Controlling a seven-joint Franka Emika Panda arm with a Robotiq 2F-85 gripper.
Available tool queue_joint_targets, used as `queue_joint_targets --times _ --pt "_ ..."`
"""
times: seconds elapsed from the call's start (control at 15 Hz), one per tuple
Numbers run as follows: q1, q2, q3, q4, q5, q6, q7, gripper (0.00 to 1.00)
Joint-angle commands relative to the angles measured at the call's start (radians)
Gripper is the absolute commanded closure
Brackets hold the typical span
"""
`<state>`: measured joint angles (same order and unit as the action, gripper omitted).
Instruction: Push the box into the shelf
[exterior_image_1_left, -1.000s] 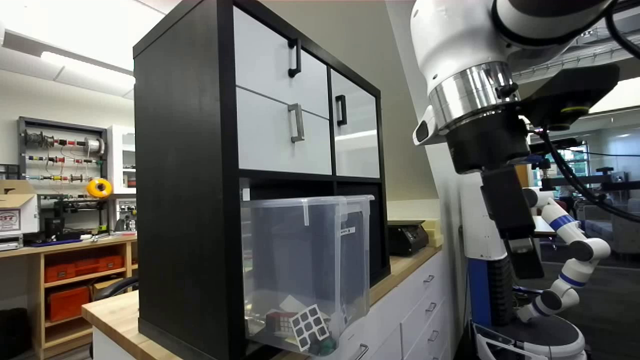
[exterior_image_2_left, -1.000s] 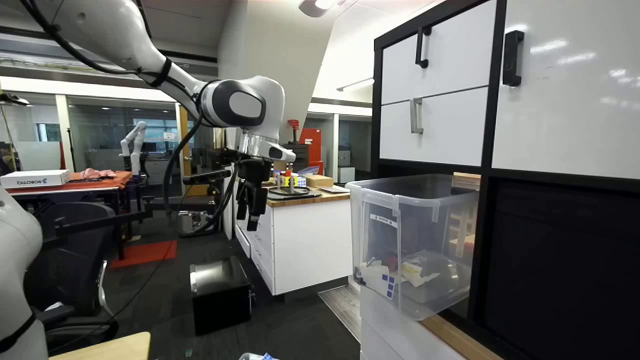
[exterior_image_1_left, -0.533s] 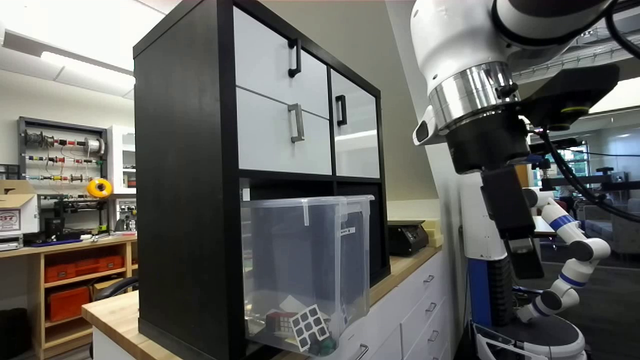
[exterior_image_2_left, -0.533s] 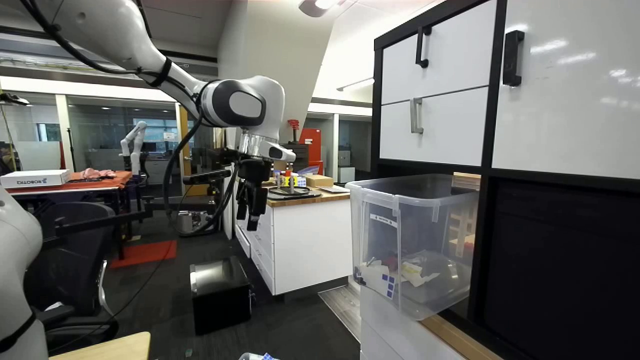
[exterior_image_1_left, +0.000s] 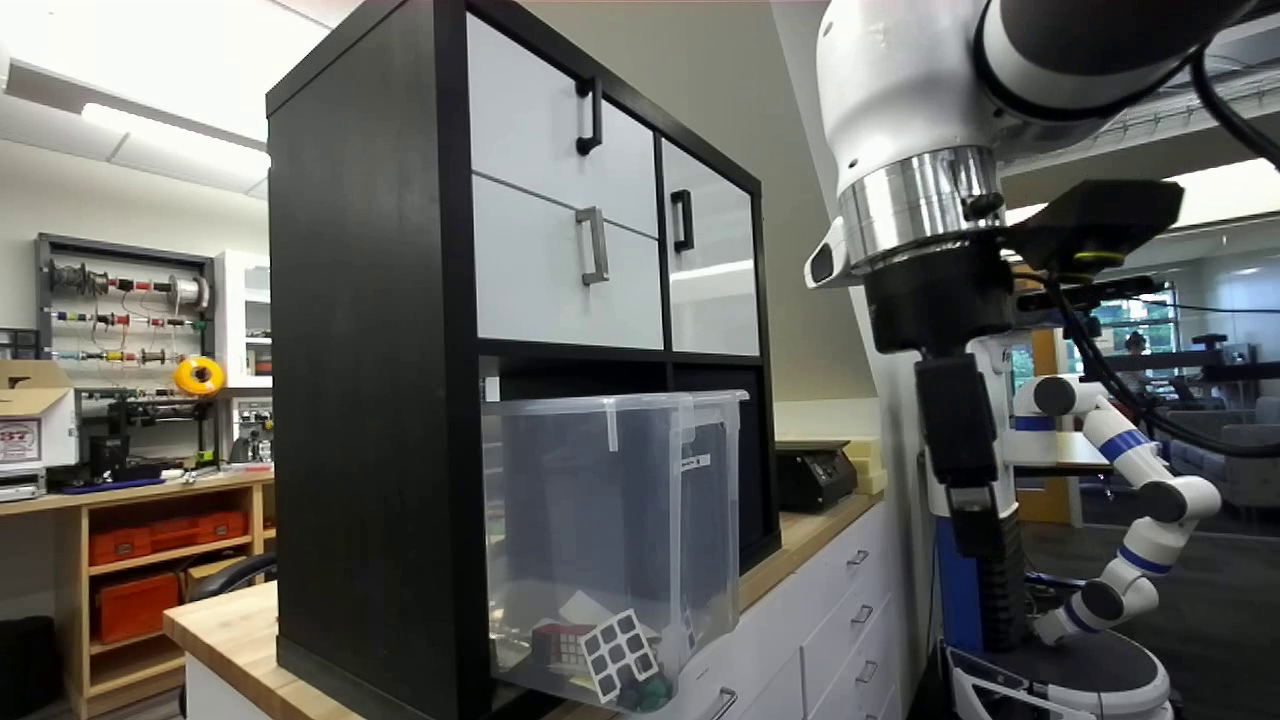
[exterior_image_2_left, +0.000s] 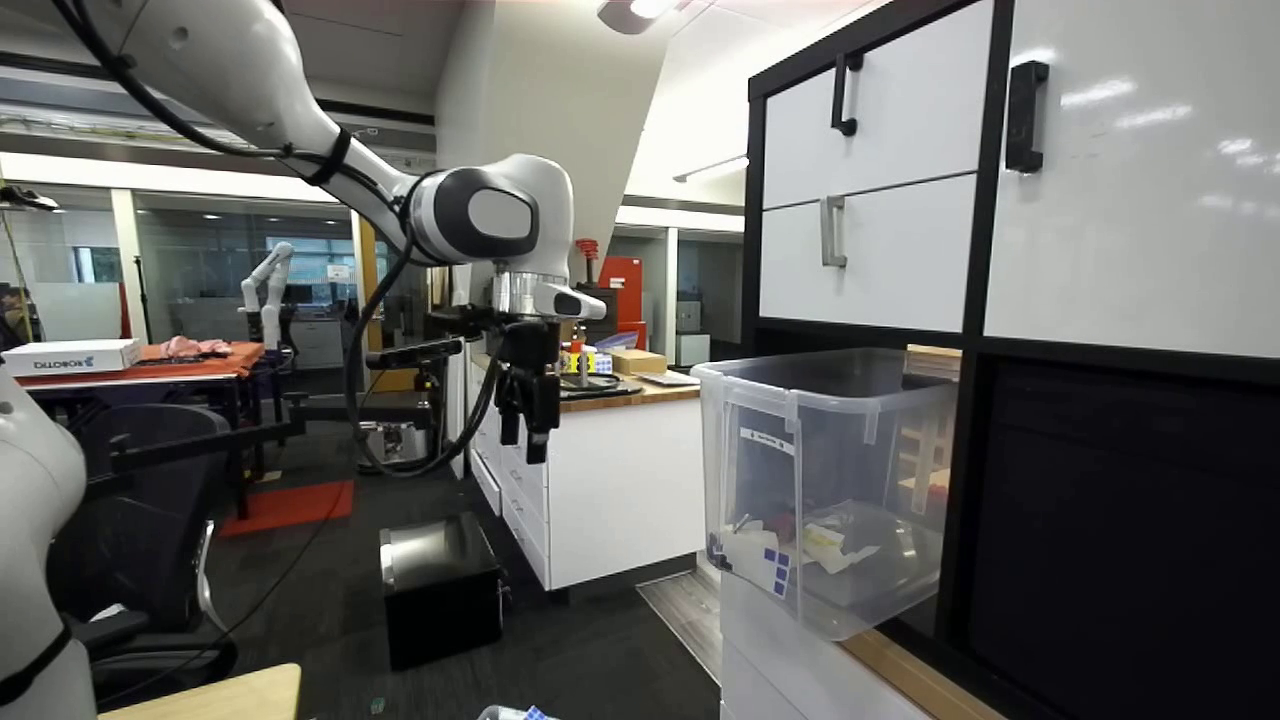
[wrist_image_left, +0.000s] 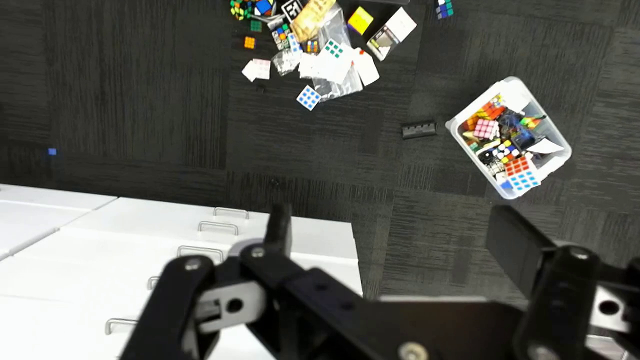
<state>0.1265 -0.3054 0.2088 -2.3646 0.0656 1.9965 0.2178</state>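
The box (exterior_image_1_left: 590, 490), a large translucent plastic bin with checkered items at its bottom, juts partway out of a lower compartment of the shelf. It also shows in an exterior view (exterior_image_2_left: 830, 500). The shelf (exterior_image_1_left: 360, 350) is a tall black cabinet with white fronts and black or grey handles; it also shows in an exterior view (exterior_image_2_left: 962, 420). My gripper (exterior_image_1_left: 975, 530) hangs pointing down off to the side of the box, apart from it, and also shows in an exterior view (exterior_image_2_left: 525, 440). In the wrist view the gripper (wrist_image_left: 392, 220) is open with nothing between its fingers. The box and shelf are out of that view.
White base cabinets (exterior_image_1_left: 790, 640) carry the shelf on a wooden top. A black scale-like device (exterior_image_1_left: 815, 475) stands beside the shelf. In the wrist view, a small bin of puzzle cubes (wrist_image_left: 510, 137) and loose cubes (wrist_image_left: 309, 97) lie on the dark floor. A black case (exterior_image_2_left: 440, 590) stands on the floor.
My arm and gripper have moved a little toward the box and shelf, and the gripper hangs more upright. The box and shelf have not moved.
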Motion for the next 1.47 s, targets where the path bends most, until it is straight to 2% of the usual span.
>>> queue_joint_targets --times 0.0,0.53,0.87,1.4 --pt "-0.016 0.036 -0.012 0.005 -0.071 0.106 0.005 0.0" --pt "-0.063 0.124 -0.067 0.024 -0.139 0.344 0.023 0.0" --pt "-0.083 0.213 -0.086 0.076 -0.181 0.473 0.035 0.0" --pt "-0.073 0.345 -0.113 0.19 -0.267 0.589 0.041 0.0"
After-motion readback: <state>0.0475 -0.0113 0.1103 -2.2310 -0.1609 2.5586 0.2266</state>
